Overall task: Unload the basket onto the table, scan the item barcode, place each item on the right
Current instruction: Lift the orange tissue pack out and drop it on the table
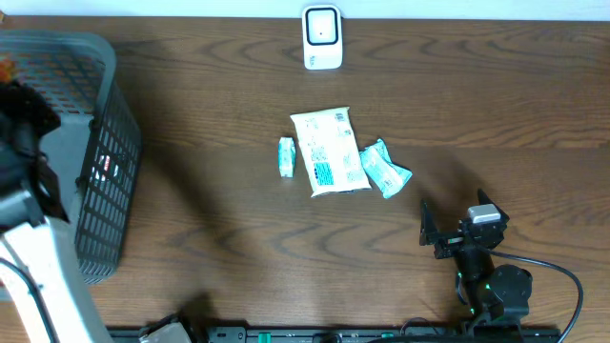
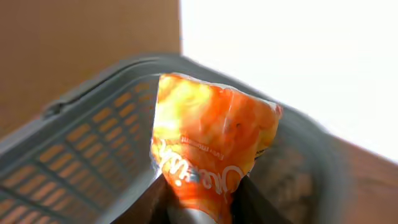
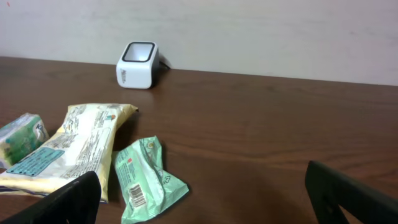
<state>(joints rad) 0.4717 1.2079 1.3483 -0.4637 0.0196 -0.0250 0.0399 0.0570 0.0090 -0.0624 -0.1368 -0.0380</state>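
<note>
An orange snack packet (image 2: 211, 137) with white lettering fills the left wrist view. My left gripper (image 2: 202, 208) is shut on its lower end and holds it above the grey basket (image 2: 93, 93). No barcode shows on the packet's visible side. The white scanner (image 1: 322, 38) stands at the table's far edge, also seen in the right wrist view as the scanner (image 3: 138, 64). My right gripper (image 1: 457, 217) rests low at the front right, open and with nothing in it. Its fingers (image 3: 74, 199) frame wood and the green packet.
On the table lie a cream packet (image 1: 329, 151), a green packet (image 1: 384, 170) with its barcode facing up, and a small teal packet (image 1: 286, 156). The basket (image 1: 105, 162) stands at the left edge, with my left arm (image 1: 19, 143) over it.
</note>
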